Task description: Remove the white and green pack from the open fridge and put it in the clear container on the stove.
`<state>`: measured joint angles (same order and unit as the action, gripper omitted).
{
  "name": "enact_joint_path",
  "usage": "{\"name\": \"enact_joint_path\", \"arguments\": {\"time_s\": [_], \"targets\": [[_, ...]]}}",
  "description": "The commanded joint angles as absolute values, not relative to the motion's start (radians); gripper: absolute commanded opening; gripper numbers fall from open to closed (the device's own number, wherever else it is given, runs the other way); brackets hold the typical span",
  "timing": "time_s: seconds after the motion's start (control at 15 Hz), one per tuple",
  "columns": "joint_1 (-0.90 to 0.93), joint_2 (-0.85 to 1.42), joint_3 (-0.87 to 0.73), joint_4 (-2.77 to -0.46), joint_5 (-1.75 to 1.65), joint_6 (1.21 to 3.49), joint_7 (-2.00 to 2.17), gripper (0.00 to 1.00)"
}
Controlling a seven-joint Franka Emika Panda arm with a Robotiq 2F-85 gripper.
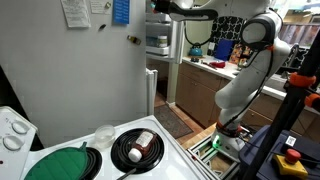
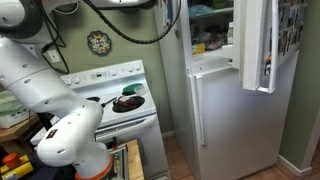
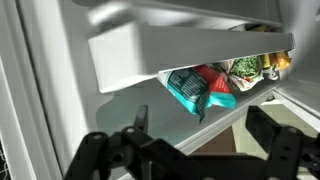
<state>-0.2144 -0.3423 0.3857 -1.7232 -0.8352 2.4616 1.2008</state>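
In the wrist view, several food packs lie on a shelf inside the open fridge. They are a teal pack (image 3: 190,88), a red one (image 3: 214,76) and a white and green pack (image 3: 244,67) further right under a white drawer front. My gripper (image 3: 200,140) is open and empty, just in front of and below the shelf edge. In an exterior view the arm reaches into the top of the fridge (image 1: 160,8). The clear container (image 1: 105,133) stands on the stove (image 1: 180,160), which also shows in an exterior view (image 2: 120,85).
A bottle on a dark burner and a green pot holder sit on the stove. The fridge door (image 2: 255,45) stands open. A kitchen counter (image 1: 215,65) with items runs behind the arm.
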Motion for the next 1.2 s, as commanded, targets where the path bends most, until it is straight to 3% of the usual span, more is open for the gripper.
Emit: {"name": "enact_joint_path", "arguments": {"time_s": [0.0, 0.33, 0.4, 0.67, 1.13], "targets": [[-0.187, -0.274, 0.360, -1.676, -0.957, 2.505, 1.317, 1.00], [-0.131, -0.218, 0.310, -1.633, -1.068, 2.507, 1.411, 0.98], [-0.119, -0.208, 0.299, -1.625, -1.080, 2.504, 1.419, 0.85], [-0.075, -0.181, 0.254, -1.602, -1.094, 2.498, 1.432, 0.52], [-0.037, -0.171, 0.204, -1.568, -1.082, 2.460, 1.414, 0.02]]}}
